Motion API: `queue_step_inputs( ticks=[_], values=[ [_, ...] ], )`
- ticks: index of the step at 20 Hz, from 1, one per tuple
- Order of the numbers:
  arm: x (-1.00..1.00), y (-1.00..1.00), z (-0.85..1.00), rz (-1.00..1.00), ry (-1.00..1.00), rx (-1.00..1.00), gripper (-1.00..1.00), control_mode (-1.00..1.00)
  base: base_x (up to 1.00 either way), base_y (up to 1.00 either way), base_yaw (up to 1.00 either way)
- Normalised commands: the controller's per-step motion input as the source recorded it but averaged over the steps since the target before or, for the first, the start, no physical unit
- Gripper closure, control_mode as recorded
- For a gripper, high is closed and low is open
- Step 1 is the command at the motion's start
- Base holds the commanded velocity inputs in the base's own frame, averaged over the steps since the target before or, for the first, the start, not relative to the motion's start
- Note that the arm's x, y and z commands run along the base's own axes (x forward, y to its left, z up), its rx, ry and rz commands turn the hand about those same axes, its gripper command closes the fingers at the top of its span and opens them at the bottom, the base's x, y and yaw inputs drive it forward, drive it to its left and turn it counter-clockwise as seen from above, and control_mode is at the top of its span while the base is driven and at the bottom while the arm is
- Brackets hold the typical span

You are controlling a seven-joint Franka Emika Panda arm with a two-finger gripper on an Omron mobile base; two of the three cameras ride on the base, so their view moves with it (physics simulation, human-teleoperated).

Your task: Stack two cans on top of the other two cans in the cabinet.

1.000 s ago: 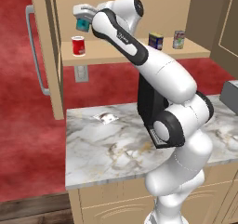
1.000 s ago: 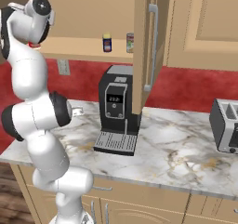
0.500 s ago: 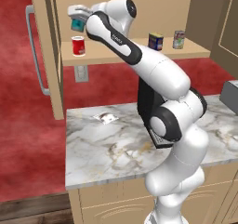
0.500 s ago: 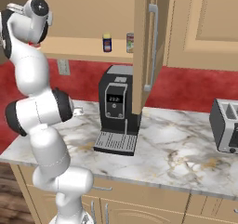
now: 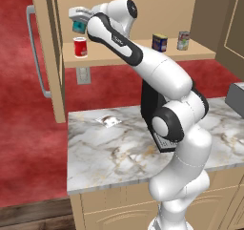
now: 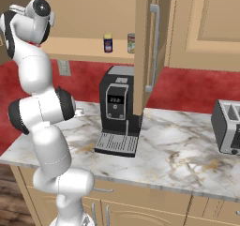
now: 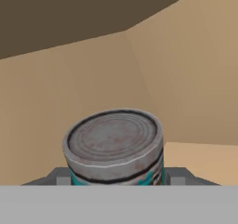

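My gripper [image 5: 78,24] is shut on the teal can [image 5: 79,28] and holds it upright just above the red can [image 5: 80,47] at the left end of the cabinet shelf [image 5: 124,58]; I cannot tell if the two cans touch. In the hand view the teal can's grey top [image 7: 114,139] sits between my fingertips [image 7: 58,176], facing the cabinet's inner corner. Further right on the shelf stand the dark blue can [image 5: 159,42] and the pale silvery can [image 5: 183,40], side by side and apart. From the right, the dark blue can [image 6: 108,43] and silvery can [image 6: 131,43] show beside the open door.
The open cabinet door [image 5: 47,57] with its grey bar handle [image 5: 34,52] hangs left of the shelf. Below, on the marble counter [image 5: 109,148], lies a small packet [image 5: 108,121]. A coffee machine [image 6: 117,110] and a toaster [image 6: 227,126] stand on the counter.
My gripper has carried the teal can a little to the left, and it is now over the red can. The other cans have stayed put.
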Motion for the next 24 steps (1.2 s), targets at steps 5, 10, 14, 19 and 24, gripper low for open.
queue_step_inputs(
  ticks=[5, 10, 14, 19, 24],
  values=[
    [0.09, 0.01, -0.11, 0.00, 0.00, -0.01, 1.00, -1.00, 0.00, 0.00, 0.00],
    [0.12, 0.00, -0.13, 0.00, 0.00, -0.01, 1.00, -1.00, 0.00, 0.00, 0.00],
    [0.11, 0.00, -0.09, 0.01, 0.00, -0.02, 1.00, -1.00, 0.00, 0.00, 0.00],
    [0.08, 0.02, -0.02, 0.02, 0.00, -0.05, 1.00, -1.00, 0.00, 0.00, 0.00],
    [0.04, 0.06, -0.01, 0.03, 0.00, -0.06, 1.00, -1.00, 0.00, 0.00, 0.00]
  ],
)
